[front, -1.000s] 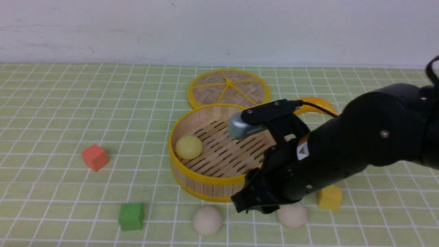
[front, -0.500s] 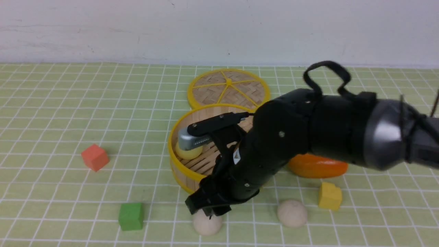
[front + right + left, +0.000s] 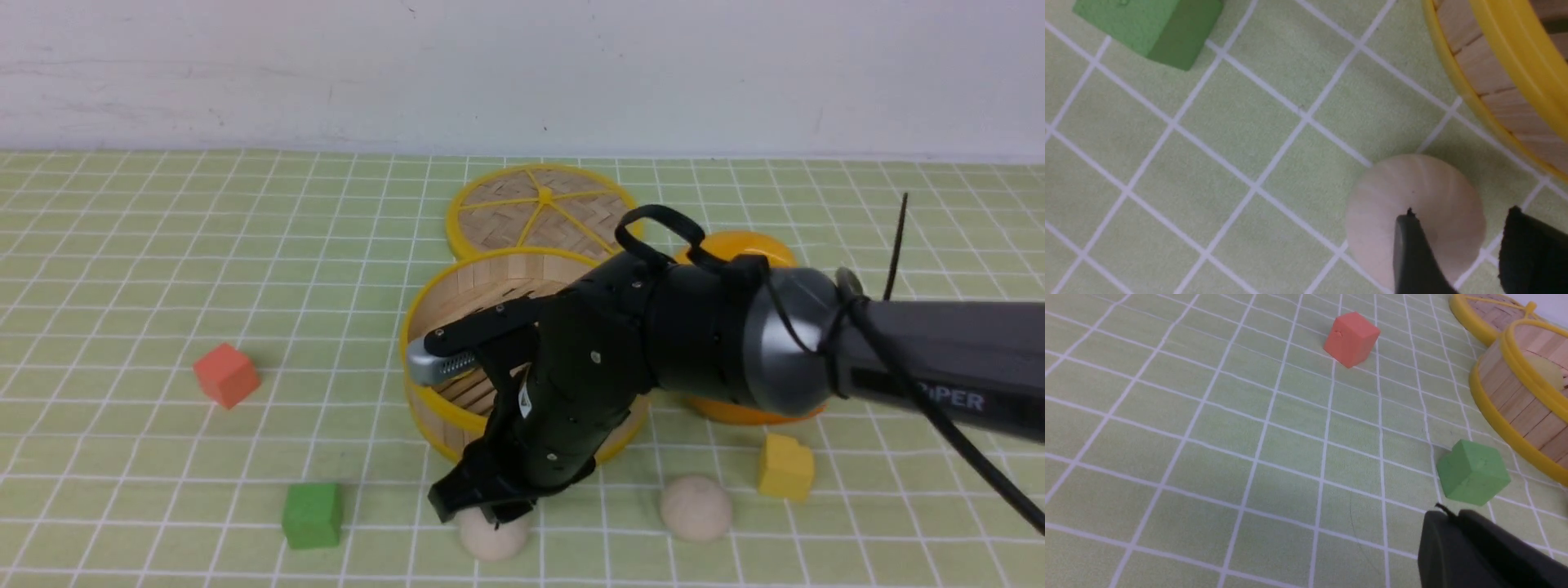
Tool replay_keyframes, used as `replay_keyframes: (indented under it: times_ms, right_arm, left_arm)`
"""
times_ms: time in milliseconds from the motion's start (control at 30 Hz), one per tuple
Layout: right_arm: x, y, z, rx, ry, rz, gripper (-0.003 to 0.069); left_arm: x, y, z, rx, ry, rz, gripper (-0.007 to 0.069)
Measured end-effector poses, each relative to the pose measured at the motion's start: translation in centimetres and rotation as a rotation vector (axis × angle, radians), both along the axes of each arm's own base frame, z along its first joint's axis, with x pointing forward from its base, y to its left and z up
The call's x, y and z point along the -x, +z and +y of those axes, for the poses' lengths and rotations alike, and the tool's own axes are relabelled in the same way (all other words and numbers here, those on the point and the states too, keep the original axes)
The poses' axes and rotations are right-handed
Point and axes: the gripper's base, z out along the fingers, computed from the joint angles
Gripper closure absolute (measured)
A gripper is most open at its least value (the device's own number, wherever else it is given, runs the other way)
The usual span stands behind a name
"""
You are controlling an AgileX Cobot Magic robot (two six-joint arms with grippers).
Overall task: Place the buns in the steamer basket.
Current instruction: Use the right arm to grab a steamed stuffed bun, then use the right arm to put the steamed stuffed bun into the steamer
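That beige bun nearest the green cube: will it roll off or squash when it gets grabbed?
The beige bun looks round and smooth, so an off-centre push might roll it across the flat mat. Its faint ridges and neat shape suggest something firm rather than squashy. Small beside the steamer basket, it is probably light.

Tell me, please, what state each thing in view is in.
Basket: uncovered, yellow bun inside.
Lid: off, flat beyond basket.
Left beige bun: outside basket, under right gripper.
Right beige bun: outside basket, untouched.
Right gripper: jaws open, holding nothing.
Left gripper: jaws partly in view, nearly closed, holding nothing.
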Motion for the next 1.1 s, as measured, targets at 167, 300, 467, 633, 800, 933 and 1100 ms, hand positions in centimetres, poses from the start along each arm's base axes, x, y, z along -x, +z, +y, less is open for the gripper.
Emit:
replay_keyframes:
  times_ms: [167,300,467,633,800,933,1100]
  right_arm:
    - [-0.2,-0.7,0.1,0.007,0.002,0.003,0.0426]
    - [-0.2,-0.7,0.1,0.011,0.005,0.000,0.0512]
    - [-0.1,-0.7,0.0,0.019,0.006,0.006,0.0647]
    - [0.1,1.3,0.0,0.007,0.007,0.013,0.0657]
    - [-0.2,6.2,0.0,-0.047,0.011,-0.046,0.0657]
    - [-2.1,8.8,-1.0,-0.085,-0.026,-0.123,0.0657]
    - [-4.7,8.3,-3.0,-0.090,-0.099,-0.158,0.0657]
  left_arm:
    - [0.0,0.0,0.0,-0.001,0.000,0.000,0.0596]
    - [0.0,0.0,0.0,-0.001,0.000,0.000,0.0596]
    - [0.0,0.0,0.0,-0.001,0.000,0.000,0.0596]
    - [0.0,0.0,0.0,-0.001,0.000,0.000,0.0589]
    - [0.0,0.0,0.0,-0.001,0.000,0.000,0.0589]
    - [0.0,0.0,0.0,-0.001,0.000,0.000,0.0588]
    - [0.0,0.0,0.0,-0.001,0.000,0.000,0.0585]
